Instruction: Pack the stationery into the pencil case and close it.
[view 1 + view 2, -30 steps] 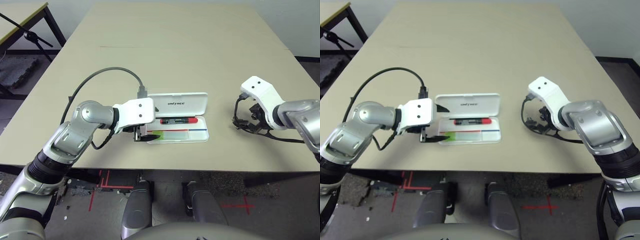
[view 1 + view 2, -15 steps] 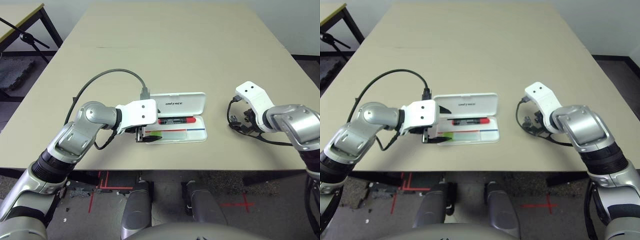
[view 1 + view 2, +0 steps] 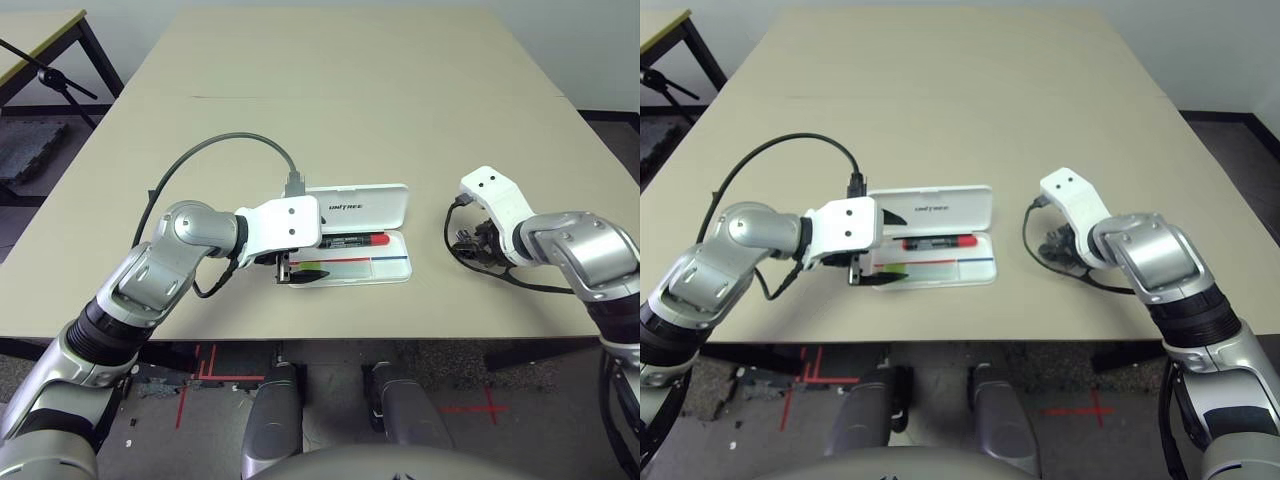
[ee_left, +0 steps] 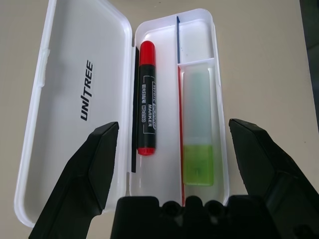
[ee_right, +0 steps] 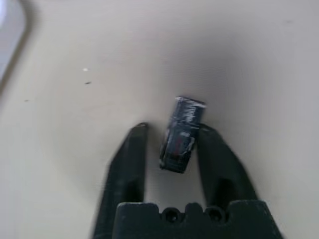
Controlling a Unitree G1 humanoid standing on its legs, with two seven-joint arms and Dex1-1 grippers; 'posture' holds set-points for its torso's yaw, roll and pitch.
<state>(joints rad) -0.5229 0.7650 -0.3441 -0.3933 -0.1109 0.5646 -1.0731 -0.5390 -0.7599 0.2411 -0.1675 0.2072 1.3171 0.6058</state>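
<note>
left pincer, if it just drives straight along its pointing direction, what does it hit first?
Probably the open pencil case: the left pincer, fingers wide apart, points at its tray, with the red marker and green stick straight ahead. Depth is unclear.

beige table (image 3: 350,90), dark floor (image 3: 30,150)

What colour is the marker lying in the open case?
Red with a black label band, clearest in the left wrist view: marker.

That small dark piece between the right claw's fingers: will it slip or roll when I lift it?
The dark piece looks blocky and flat-sided, so it probably won't roll. It sits tilted between the right claw fingers, so it might twist or slip. Being small, it's likely light.
</note>
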